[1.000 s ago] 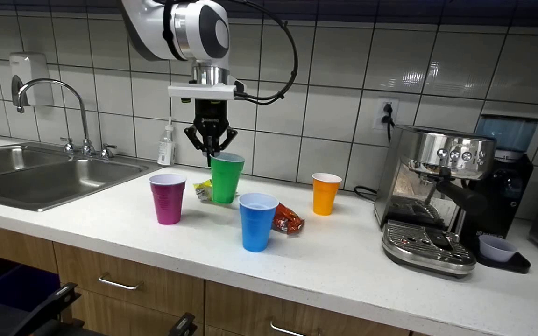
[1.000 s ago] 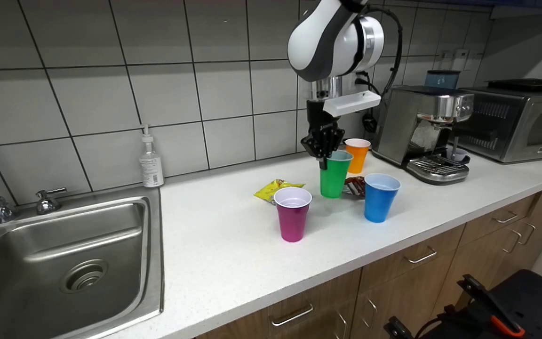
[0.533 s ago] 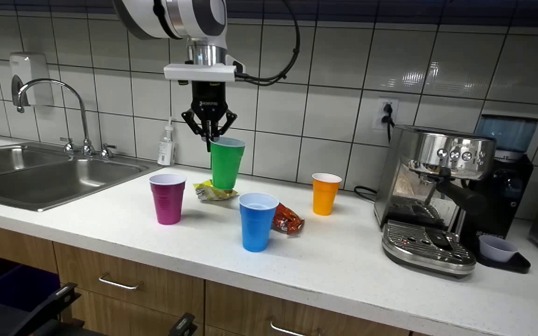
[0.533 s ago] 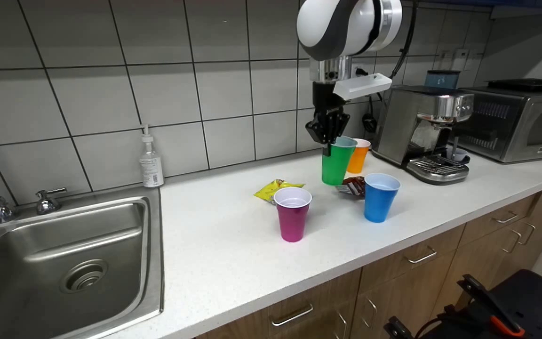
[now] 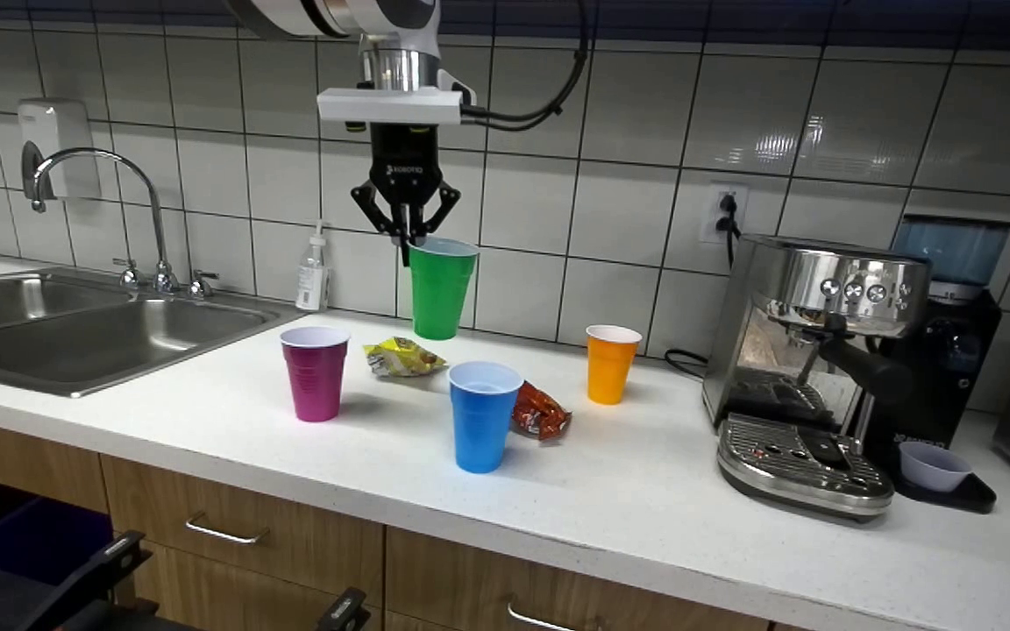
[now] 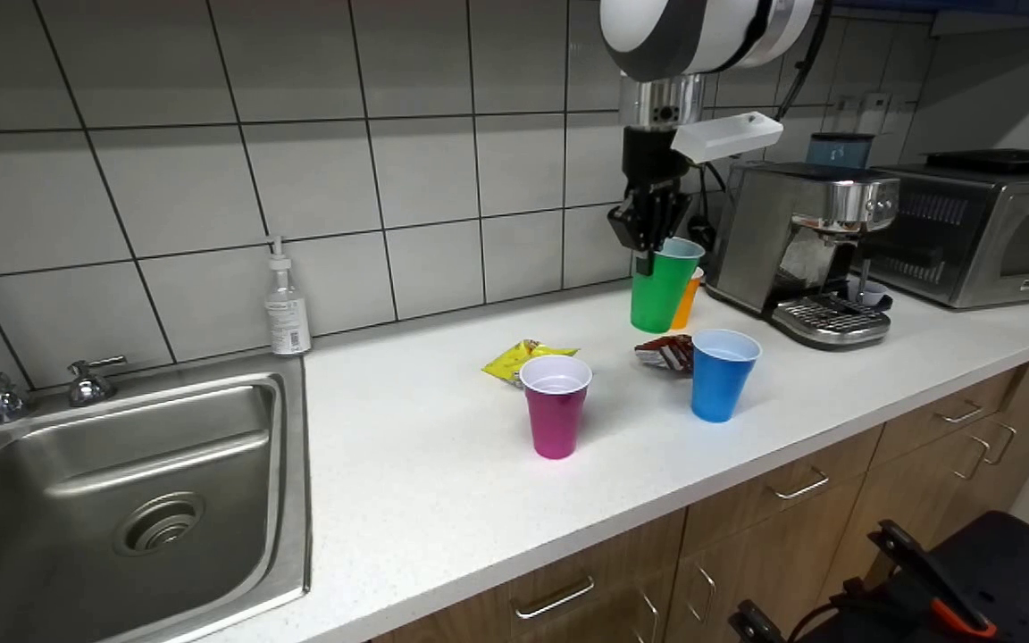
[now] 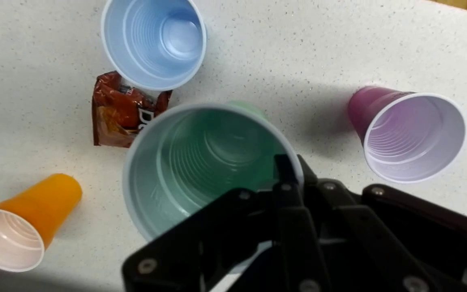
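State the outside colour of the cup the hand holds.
The held cup is green, clearest in an exterior view.

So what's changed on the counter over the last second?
The green cup has risen with the gripper, shifting slightly toward the coffee machine. Its rim was already pinched; nothing was let go. The purple cup, blue cup, orange cup, yellow bag and red bag stayed put.
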Robot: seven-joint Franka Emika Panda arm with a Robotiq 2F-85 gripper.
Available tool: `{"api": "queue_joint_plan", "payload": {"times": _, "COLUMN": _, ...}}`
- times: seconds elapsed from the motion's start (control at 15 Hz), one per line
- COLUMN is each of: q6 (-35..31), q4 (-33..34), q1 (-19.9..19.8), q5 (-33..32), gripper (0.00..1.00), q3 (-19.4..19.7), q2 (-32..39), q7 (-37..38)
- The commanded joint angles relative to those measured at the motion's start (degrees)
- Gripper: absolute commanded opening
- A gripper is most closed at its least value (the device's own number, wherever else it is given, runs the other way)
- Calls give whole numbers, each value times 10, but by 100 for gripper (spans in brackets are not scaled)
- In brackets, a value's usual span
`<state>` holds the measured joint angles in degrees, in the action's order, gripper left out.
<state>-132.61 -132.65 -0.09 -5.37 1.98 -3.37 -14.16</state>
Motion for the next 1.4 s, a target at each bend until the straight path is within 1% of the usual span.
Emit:
{"api": "queue_joint_plan", "payload": {"times": 0.0, "q6": -6, "q4": -31, "q1": -11, "q5": 12, "gripper": 1, "q3": 11, "q2": -37, "q7": -32}}
{"api": "queue_joint_plan", "payload": {"times": 0.33, "q6": 1, "q4": -46, "q1": -20, "q5": 7, "gripper": 1, "q3": 31, "q2": -49, "q7": -45}}
{"api": "queue_joint_plan", "payload": {"times": 0.67, "q6": 4, "q4": -50, "q1": -30, "q5": -1, "gripper": 1, "q3": 44, "q2": -45, "q7": -51}}
{"api": "queue_joint_plan", "payload": {"times": 1.33, "q6": 11, "q4": -38, "q1": -40, "q5": -5, "gripper": 1, "q3": 54, "q2": -19, "q7": -54}}
